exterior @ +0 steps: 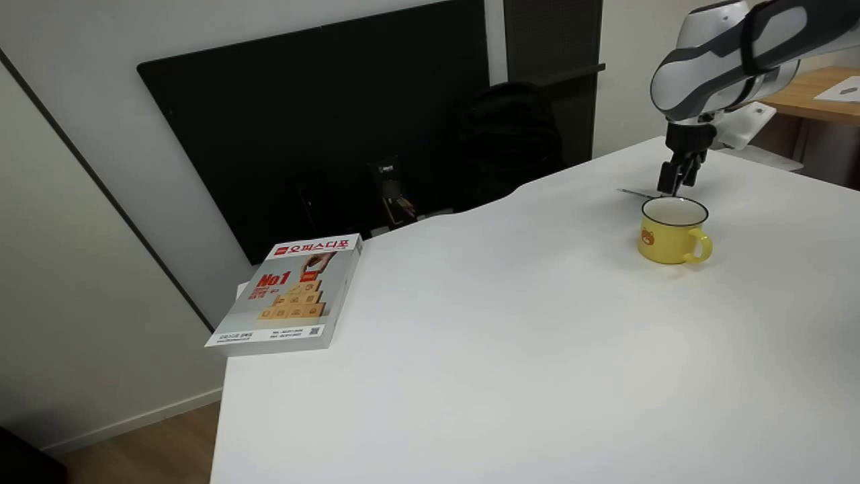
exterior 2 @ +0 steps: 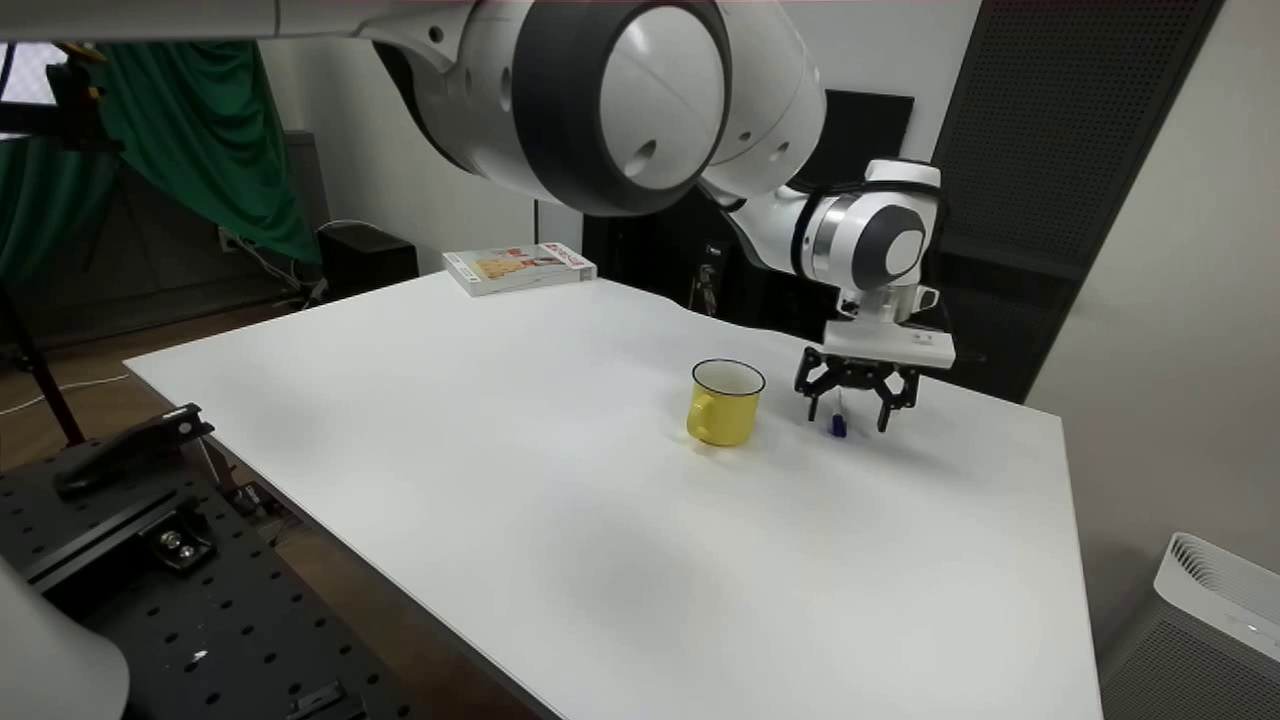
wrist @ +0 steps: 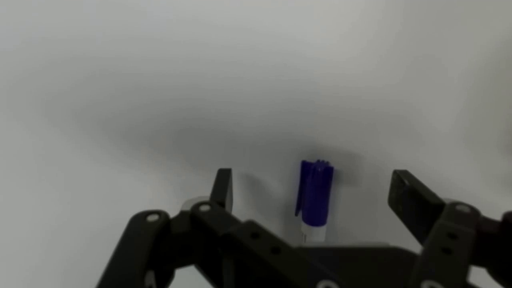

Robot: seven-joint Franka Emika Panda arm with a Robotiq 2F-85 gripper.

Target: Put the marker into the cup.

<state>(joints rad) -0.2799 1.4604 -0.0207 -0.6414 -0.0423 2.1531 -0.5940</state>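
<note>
The marker (wrist: 317, 196), with a dark blue cap and white barrel, lies flat on the table. In the wrist view its capped end sits between my parted fingers (wrist: 222, 188), touching neither; the rest of the barrel is hidden beneath the gripper. My gripper (exterior 2: 848, 420) stands open just over the marker (exterior 2: 839, 426), pointing down. A yellow cup (exterior 2: 722, 420) stands upright a short way to the side, its handle on the near side. From the other angle, the cup (exterior: 664, 245) is in front of the gripper (exterior: 677, 185), and the thin end of the marker (exterior: 635, 193) pokes out behind it.
A thick red-and-white book (exterior: 289, 296) rests at a corner of the white table (exterior: 470, 376), far from the gripper. The table's edge runs close behind the arm, with a dark backpack (exterior: 507, 128) beyond it. A white slatted appliance (exterior 2: 1200, 610) stands off the table.
</note>
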